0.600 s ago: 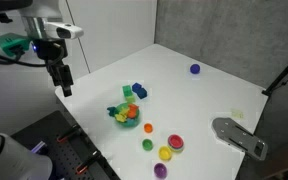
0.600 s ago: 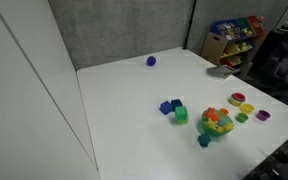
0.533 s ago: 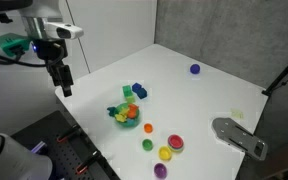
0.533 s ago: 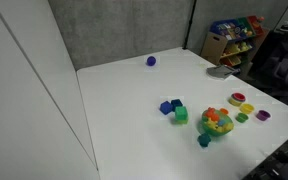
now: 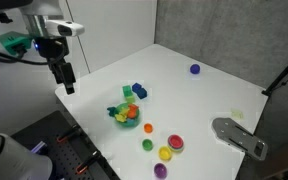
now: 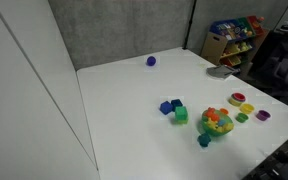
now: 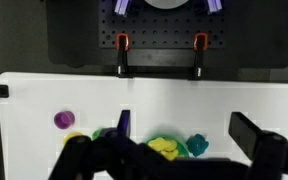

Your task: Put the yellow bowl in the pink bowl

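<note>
The yellow bowl (image 5: 165,154) sits near the table's front edge, close beside the pink bowl (image 5: 175,143). Both also show in an exterior view, the yellow bowl (image 6: 248,108) and the pink bowl (image 6: 237,98). My gripper (image 5: 67,82) hangs open and empty above my side of the table, well away from both bowls. In the wrist view my gripper (image 7: 184,125) has its fingers spread wide, with nothing between them. The pink bowl does not show there.
A pile of coloured toys (image 5: 127,113) lies mid-table with blue and green blocks (image 5: 136,92) behind it. A small orange piece (image 5: 148,128), green bowl (image 5: 147,144) and purple bowl (image 5: 160,170) lie near the two bowls. A purple ball (image 5: 195,69) sits at the back, and a grey object (image 5: 239,136) at the right edge.
My gripper has hardly moved in the exterior view. Nothing on the table has moved.
</note>
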Robot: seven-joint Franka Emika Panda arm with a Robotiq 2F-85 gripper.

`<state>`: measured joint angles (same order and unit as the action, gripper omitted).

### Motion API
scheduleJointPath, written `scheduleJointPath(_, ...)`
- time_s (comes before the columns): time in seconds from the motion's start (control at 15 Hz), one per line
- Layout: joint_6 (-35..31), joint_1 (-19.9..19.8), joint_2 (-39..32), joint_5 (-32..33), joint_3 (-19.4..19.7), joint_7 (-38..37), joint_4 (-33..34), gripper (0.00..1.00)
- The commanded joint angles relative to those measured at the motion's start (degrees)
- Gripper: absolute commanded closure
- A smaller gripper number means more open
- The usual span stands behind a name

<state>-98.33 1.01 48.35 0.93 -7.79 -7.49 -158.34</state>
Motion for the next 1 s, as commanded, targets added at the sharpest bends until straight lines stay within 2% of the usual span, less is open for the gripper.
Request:
scheduleJointPath(0.0,-2.9,-1.1,-3.1,1.2,1.4,-0.8,3.1,0.0)
scheduleJointPath(0.4,-10.8,-5.3,-8.9,3.2,6.2,1.0,4.9,0.0)
scheduleJointPath(0.93,-27.0,-11.6,-22.1,8.8,15.1,7.9,5.5,0.0)
